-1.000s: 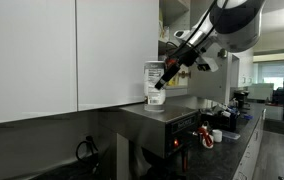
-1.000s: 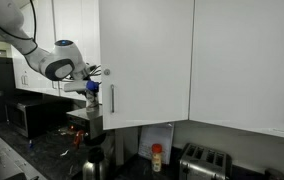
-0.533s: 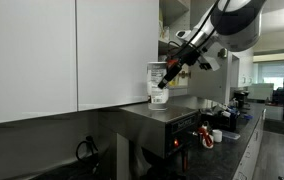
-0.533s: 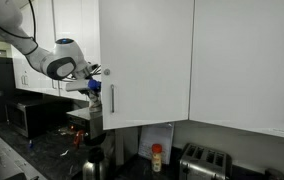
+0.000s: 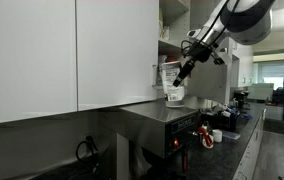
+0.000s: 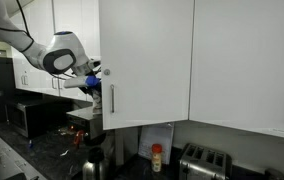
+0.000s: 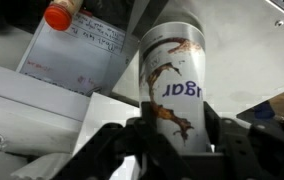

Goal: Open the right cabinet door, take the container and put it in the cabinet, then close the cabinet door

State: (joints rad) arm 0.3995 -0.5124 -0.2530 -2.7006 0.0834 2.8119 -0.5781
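Container (image 7: 177, 80) clamped in your hand (image 7: 175, 128): the wrist view shows the two dark fingers (image 7: 134, 138) pressed against either side of the white canister. Its brown-printed label band faces the camera, and the lettering reads upside down.

In an exterior view your hand (image 5: 181, 82) angles down from the upper right. It carries the container (image 5: 174, 95) low at the open mouth of the cabinet (image 5: 174, 30), just in front of a white packet (image 5: 166, 75). Whether the canister's base touches the shelf cannot be told.

In the wrist view a white sheet with handwriting leans on the counter below the cabinet, beside a bottle with a red cap (image 7: 60, 15).

The right cabinet door (image 6: 147, 60) fills the middle of an exterior view, its slim silver handle (image 6: 111, 100) near the left edge. That edge covers part of your hand (image 6: 90, 88), and part of the container is hidden there. The white arm (image 6: 60, 55) reaches in from the left of that picture.

Below the cabinet sits a steel appliance (image 5: 154, 125), with a dark tabletop (image 5: 244, 145) running away to the right of the frame.
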